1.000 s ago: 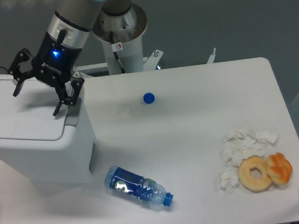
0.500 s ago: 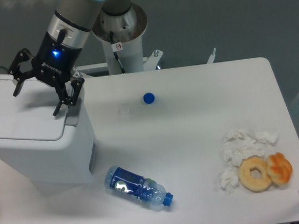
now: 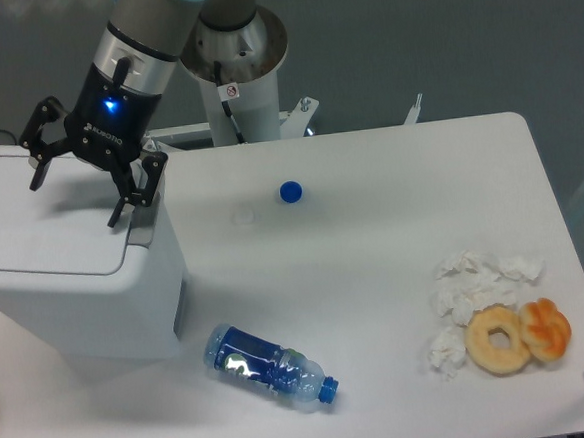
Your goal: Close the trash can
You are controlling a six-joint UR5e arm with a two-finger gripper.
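One trash can [image 3: 70, 270] at the left of the frame, standing on the left end of the white bench [image 3: 376, 273], lid lying flat and down, grey latch panel [image 3: 142, 227] at its right rim. One claw [image 3: 74, 201] in the upper left, hovering over the lid with both fingers spread wide, gripping nothing; right finger [image 3: 122, 203] tipped down just beside the latch panel, left finger [image 3: 36, 169] above the lid's back edge. Whether either finger touches the lid, not possible to tell. One arm coming down from the top edge, with one white pedestal [image 3: 234, 73] behind the bench. One clear plastic bottle [image 3: 270, 366] with a blue label lying on its side at lower centre, close to the front edge and near the can's lower right corner, neck pointing right. One blue cap [image 3: 290, 191] alone at centre, with one faint clear disc [image 3: 243, 216] just left of it. One ring doughnut and one twisted pastry at lower right, touching each other, beside one cluster of crumpled white tissues [image 3: 472, 287], near the right edge. Wide bare bench surface through the middle and along the back, between the can and the tissue cluster.
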